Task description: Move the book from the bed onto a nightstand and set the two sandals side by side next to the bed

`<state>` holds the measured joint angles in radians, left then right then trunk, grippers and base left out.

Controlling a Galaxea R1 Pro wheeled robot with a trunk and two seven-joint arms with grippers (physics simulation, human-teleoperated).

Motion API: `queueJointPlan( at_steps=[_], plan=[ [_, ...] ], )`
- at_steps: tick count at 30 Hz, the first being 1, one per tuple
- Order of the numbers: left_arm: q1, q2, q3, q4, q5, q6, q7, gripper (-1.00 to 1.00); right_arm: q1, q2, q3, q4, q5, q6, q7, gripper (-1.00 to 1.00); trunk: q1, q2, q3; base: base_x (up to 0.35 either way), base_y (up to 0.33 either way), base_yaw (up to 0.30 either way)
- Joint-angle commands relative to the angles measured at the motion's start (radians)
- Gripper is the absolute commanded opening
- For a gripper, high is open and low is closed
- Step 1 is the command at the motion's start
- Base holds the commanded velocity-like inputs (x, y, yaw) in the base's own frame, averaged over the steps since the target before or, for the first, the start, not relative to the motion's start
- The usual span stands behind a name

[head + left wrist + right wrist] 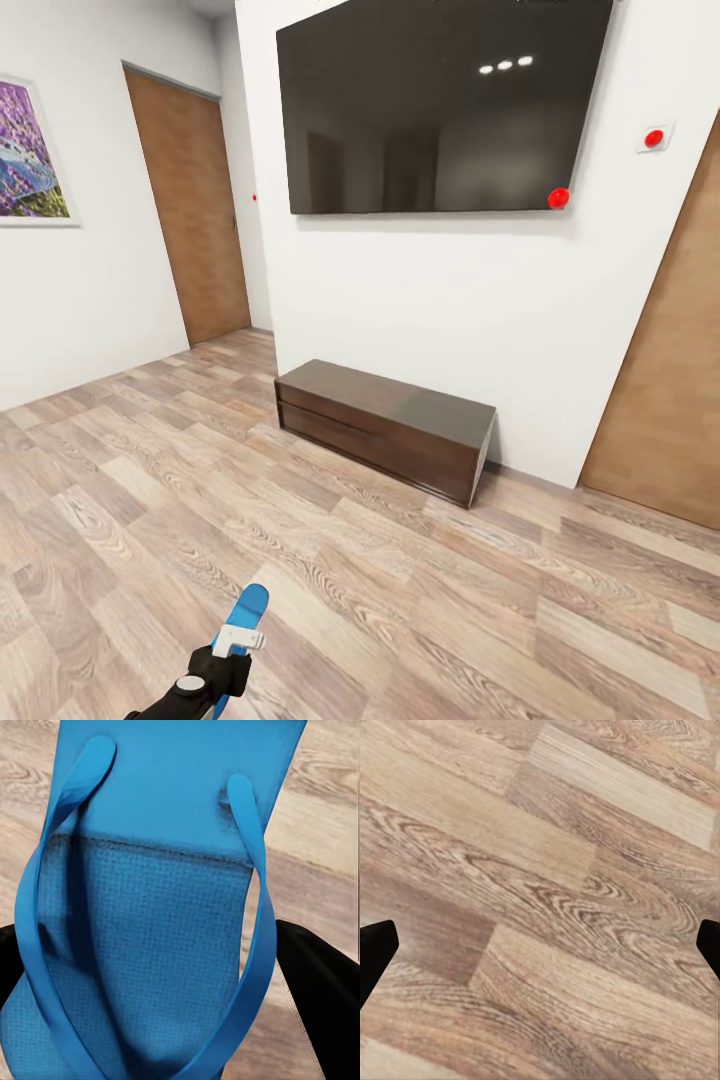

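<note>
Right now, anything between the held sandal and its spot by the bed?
Cannot tell: the bed is not in these pictures. The left gripper holds one blue sandal above bare wood floor. Ahead stand a low dark bench against the white wall under a TV; nothing lies on the floor near the sandal.

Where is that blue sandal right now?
The blue sandal is held in the left pincer, low at the head view's left, above the wood-plank floor, well short of the dark bench.

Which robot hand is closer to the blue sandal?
Left. The left gripper is shut on the bright blue sandal, holding it above the floor. The right gripper's fingers frame only wood-plank floor.
</note>
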<state>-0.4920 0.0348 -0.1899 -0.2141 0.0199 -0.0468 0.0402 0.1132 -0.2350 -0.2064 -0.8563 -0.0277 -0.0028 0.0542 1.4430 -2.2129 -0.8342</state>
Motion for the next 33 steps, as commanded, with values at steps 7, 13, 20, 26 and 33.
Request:
queueJointPlan(
  at_steps=[7,13,20,26,33],
  plan=[
    [0.003,0.02,-0.008,0.0,0.023,-0.012,0.005,-1.0,0.0,0.002,-0.002,-0.001,-0.002,0.0,0.006,1.0,-0.027,0.049,0.021,0.0,0.0,0.0],
    [0.003,0.029,-0.009,-0.002,0.025,-0.012,0.035,-1.0,0.0,0.004,0.0,-0.001,0.0,0.0,0.007,1.0,-0.05,0.091,0.04,0.0,0.0,0.0],
    [0.003,0.03,-0.01,-0.004,0.025,-0.01,0.064,-1.0,0.0,0.006,0.002,-0.001,0.0,0.0,0.007,1.0,-0.077,0.14,0.062,0.0,0.0,0.0],
    [0.003,0.03,-0.011,-0.005,0.025,-0.01,0.067,-1.0,0.0,0.007,0.003,-0.001,-0.001,0.0,0.007,1.0,-0.1,0.182,0.081,0.0,0.0,0.0],
    [0.002,0.028,-0.012,-0.004,0.025,-0.012,0.065,-1.0,0.0,0.008,0.02,-0.001,-0.001,0.0,0.006,1.0,-0.127,0.231,0.103,0.0,0.0,0.0]
  ],
)
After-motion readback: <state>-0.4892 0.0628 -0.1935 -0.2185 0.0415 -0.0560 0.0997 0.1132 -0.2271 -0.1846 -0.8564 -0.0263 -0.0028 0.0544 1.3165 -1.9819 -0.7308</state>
